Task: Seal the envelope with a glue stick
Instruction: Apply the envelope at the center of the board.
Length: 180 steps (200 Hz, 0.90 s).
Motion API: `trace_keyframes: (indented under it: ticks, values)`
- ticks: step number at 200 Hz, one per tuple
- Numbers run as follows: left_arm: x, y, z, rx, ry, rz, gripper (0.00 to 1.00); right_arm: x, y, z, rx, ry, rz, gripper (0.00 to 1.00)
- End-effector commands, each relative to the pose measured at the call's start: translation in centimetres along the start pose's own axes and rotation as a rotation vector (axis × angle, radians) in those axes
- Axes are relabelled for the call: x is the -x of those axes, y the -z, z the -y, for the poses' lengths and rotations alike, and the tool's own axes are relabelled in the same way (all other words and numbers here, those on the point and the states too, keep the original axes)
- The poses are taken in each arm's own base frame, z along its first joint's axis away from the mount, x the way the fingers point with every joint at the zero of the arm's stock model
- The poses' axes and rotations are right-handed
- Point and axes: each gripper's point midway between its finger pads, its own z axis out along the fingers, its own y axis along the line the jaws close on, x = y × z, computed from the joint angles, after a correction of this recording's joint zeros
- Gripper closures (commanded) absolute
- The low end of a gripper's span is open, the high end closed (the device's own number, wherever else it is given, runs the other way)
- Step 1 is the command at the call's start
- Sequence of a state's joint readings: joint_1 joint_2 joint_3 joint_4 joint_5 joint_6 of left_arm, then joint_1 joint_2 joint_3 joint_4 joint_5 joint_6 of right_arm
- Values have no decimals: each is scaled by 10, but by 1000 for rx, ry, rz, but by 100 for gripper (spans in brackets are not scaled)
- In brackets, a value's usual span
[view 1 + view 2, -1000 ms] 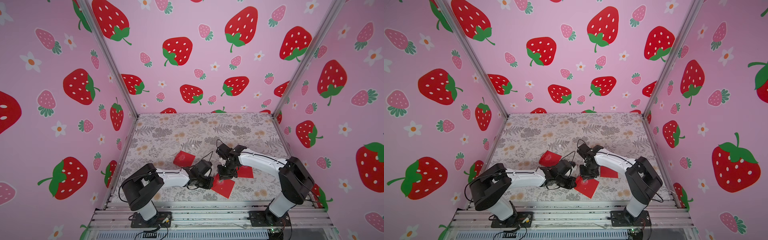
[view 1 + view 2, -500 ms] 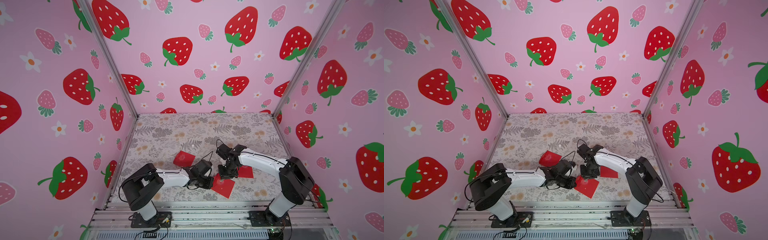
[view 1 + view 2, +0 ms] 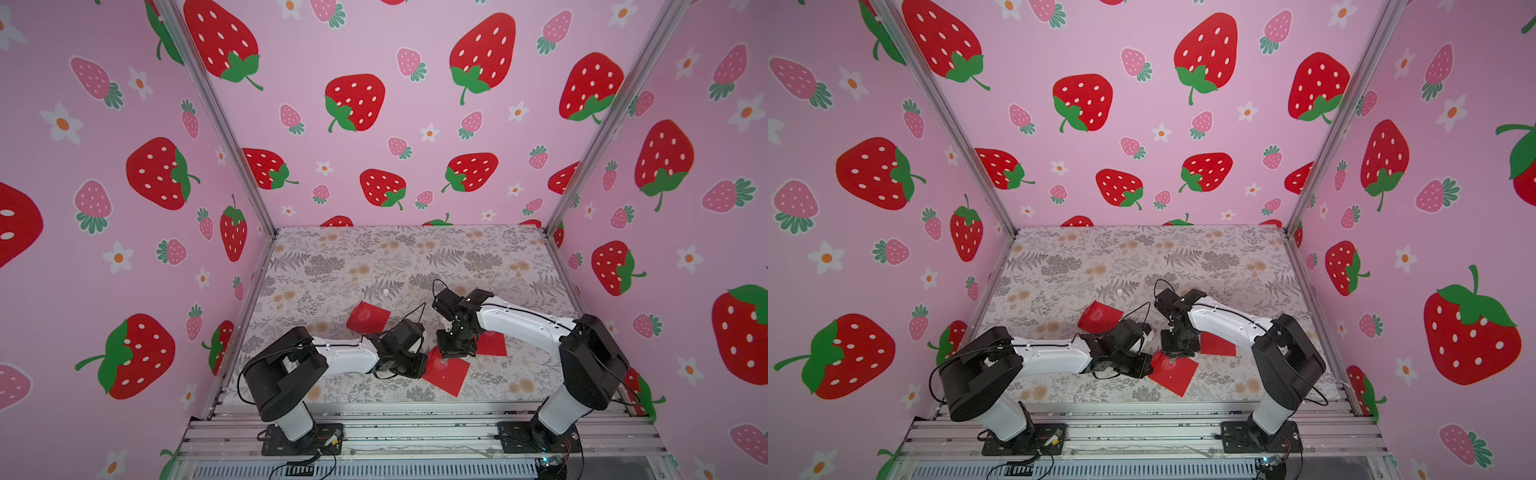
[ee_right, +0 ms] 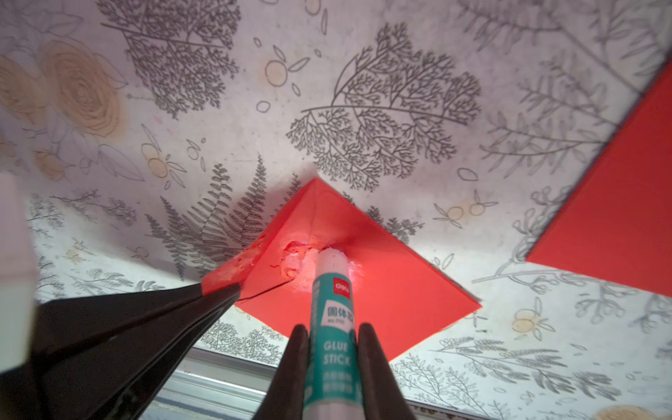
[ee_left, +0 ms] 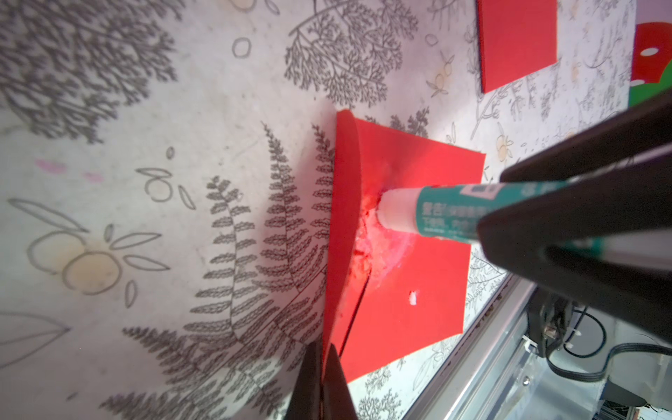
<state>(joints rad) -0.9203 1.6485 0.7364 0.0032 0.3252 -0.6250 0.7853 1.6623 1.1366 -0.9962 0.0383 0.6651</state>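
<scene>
Glue stick (image 4: 332, 302) clamped between the two closed fingers of the right hand (image 4: 333, 329), which grip its teal label band, white tip pointing away from the wrist. The tip presses on the red envelope (image 4: 385, 305) just beside the fold of its flap (image 5: 343, 203), within a whitish glue smear (image 5: 385, 247). The left hand (image 5: 324, 349) is closed tight on one end of the flap, pinching the paper and holding it raised off the envelope's body, which lies flat on the bench (image 3: 374, 257). In both top views the two hands meet over this envelope (image 3: 446, 374) (image 3: 1173, 374) near the middle of the bench's front edge. A second envelope (image 3: 492, 345) lies flat near it, partly under the right arm; a third envelope (image 3: 368, 318), slightly bulged, lies beside the left arm's wrist, farther from the front. Floral print covers the bench; strawberry-patterned walls (image 3: 374, 104) enclose it on three sides.
</scene>
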Motion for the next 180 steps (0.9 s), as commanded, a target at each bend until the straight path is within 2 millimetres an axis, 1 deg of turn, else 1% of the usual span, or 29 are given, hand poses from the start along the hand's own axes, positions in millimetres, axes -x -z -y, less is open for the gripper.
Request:
trace_keyframes:
  ticks: [1, 12, 30, 41, 47, 58, 72, 97, 107, 131, 143, 151, 162, 180]
  values:
    - [-4, 0, -5, 13, 3, -14, 100, -3, -2, 25, -139, 14, -16, 100]
    - [-4, 0, -5, 13, 2, -15, 100, -5, -6, 13, -77, 17, -32, 100]
    - [-3, 0, -4, 13, 1, -14, 100, -11, -13, -23, 122, 19, -81, 100]
    - [-3, 0, -5, 15, 2, -15, 100, -13, -14, -42, 229, 14, -103, 100]
    - [-4, 0, -5, 15, 2, -16, 100, -14, -14, -50, 269, 10, -111, 100]
    - [-3, 0, -5, 15, 4, -15, 100, -14, -13, -56, 303, 1, -113, 100]
    - [-2, 1, -4, 14, 1, -12, 100, -13, -12, -54, 297, -2, -108, 100]
    - [-3, 0, -5, 15, 1, -16, 100, -11, -11, -37, 219, -1, -89, 100]
    - [-3, 0, -5, 15, 0, -16, 100, -11, -11, -25, 155, 0, -79, 100]
    - [-2, 0, -4, 13, -1, -15, 100, -9, -9, 11, -51, 14, -60, 100]
    - [-3, -1, -4, 12, -1, -17, 100, -9, -7, 21, -120, 28, -57, 100]
    - [-2, -1, -4, 12, 0, -17, 100, -9, -8, 22, -133, 37, -60, 100]
    - [-3, -1, -4, 12, -2, -19, 100, -11, -10, 17, -111, 45, -75, 100]
    - [-3, -1, -4, 12, -2, -19, 100, -16, -13, -8, 10, 54, -109, 100]
